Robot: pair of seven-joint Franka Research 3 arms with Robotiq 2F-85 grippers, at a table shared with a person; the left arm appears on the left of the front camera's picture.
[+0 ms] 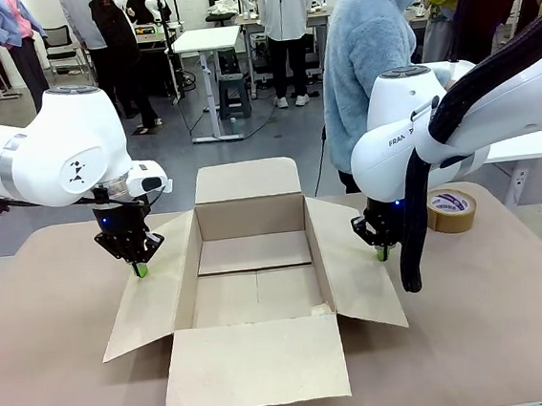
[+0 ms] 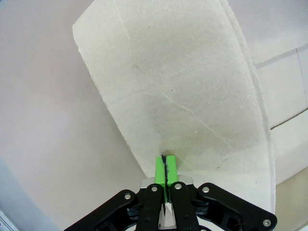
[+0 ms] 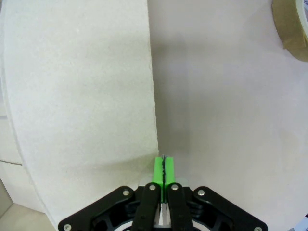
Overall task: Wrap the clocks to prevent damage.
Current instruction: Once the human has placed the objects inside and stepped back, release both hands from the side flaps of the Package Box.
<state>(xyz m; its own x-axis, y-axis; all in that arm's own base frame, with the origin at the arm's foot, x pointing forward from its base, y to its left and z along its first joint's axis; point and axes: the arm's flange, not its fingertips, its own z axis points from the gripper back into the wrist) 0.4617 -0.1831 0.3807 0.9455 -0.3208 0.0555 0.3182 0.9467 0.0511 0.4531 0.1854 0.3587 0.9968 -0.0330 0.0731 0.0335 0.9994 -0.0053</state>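
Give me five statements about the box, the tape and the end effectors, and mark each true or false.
1. The box stands with its flaps spread open. True.
2. The tape lies inside the box. False: it lies on the table, to the right of the box.
3. The left end effector and the right end effector are both shut. True.
4. The left end effector grips the tape. False: it holds nothing, and its tip is at the left flap.
5. The right end effector is at the outer edge of the right flap. True.
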